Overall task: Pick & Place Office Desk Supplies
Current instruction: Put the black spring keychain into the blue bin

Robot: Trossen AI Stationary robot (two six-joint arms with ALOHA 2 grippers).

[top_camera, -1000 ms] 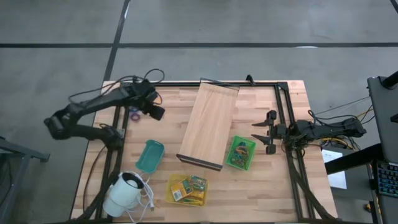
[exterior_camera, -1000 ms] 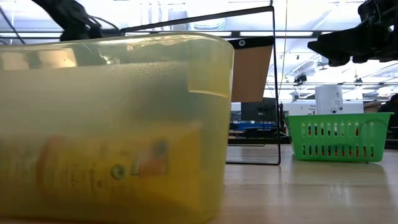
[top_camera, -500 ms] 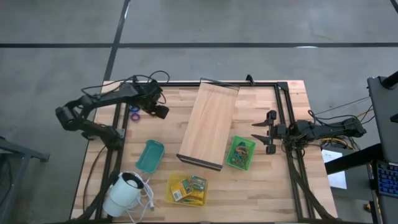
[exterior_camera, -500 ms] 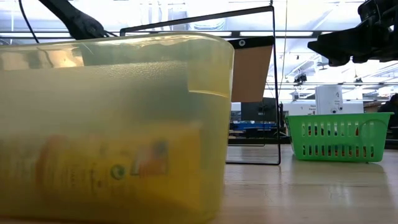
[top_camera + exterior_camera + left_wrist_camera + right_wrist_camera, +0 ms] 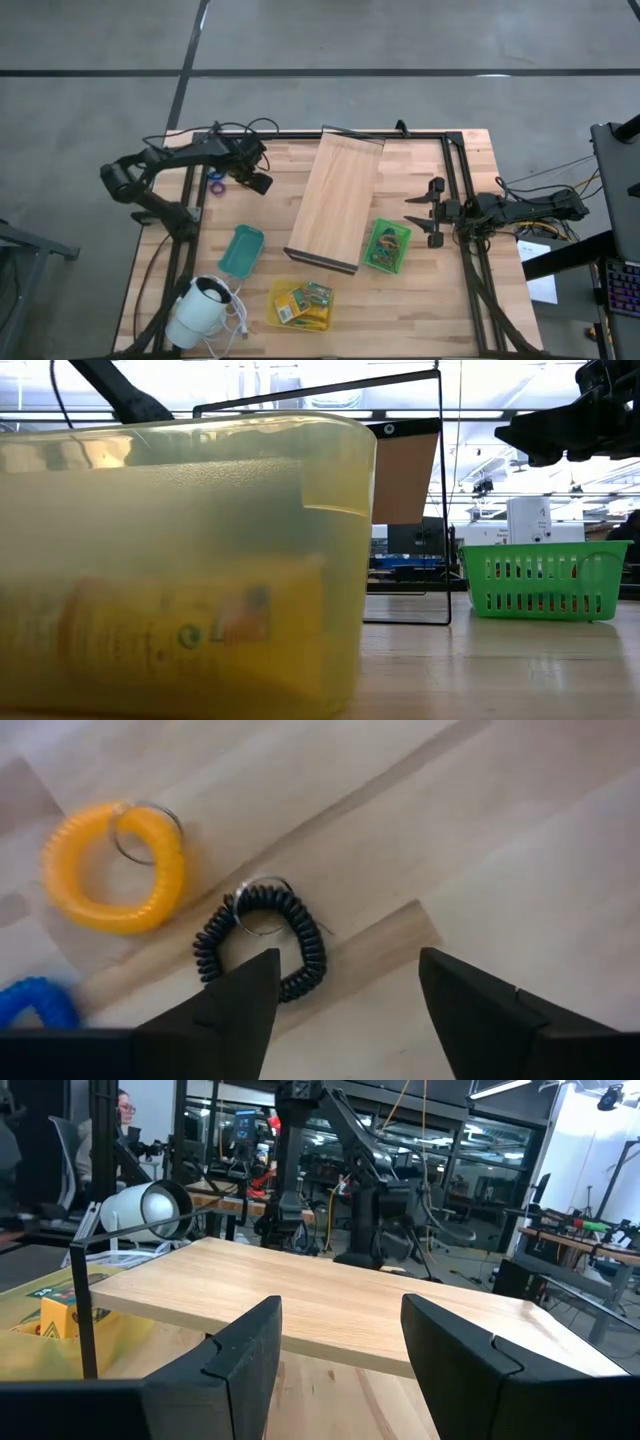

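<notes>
Left gripper hangs over the table's 10 o'clock corner, jaws spread wide, nothing between them. Directly under it on the wood lies a black coil ring with a small metal ring attached. At the black coil's 10 o'clock sits an orange coil ring, just beside it, not touching. A blue coil shows at the black coil's 8 o'clock, partly cut off.

Right gripper waits at the table's 3 o'clock edge, jaws spread, empty, facing the pale wooden board.

Green basket with mixed supplies lies at the board's 4 o'clock. Yellow bin with packets sits at 6 o'clock; teal tray at 8 o'clock.
</notes>
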